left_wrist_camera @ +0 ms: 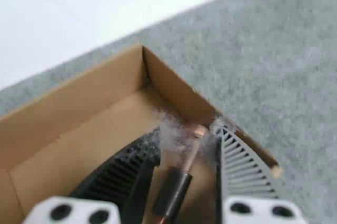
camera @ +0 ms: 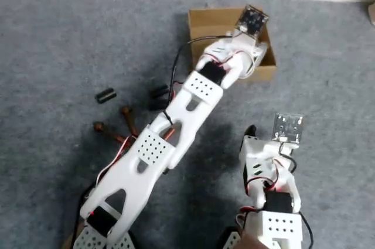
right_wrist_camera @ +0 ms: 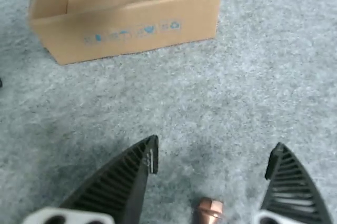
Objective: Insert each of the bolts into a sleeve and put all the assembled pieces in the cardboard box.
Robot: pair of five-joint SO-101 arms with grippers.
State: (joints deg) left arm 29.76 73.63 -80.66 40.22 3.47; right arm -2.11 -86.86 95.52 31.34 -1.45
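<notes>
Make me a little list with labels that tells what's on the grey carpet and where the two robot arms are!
floor: grey carpet
cardboard box: far side, top open
left arm: stretched out over the box, jaws open, assembled piece between them
right arm: near side, jaws open above one loose bolt
black sleeves: two, lying apart on the carpet
other bolts: near the sleeves, not yet in sleeves

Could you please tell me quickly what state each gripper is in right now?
Left gripper: open above the cardboard box, with a sleeved bolt in the gap, apparently unclamped.
Right gripper: open, holding nothing; a bolt lies beneath it.
</notes>
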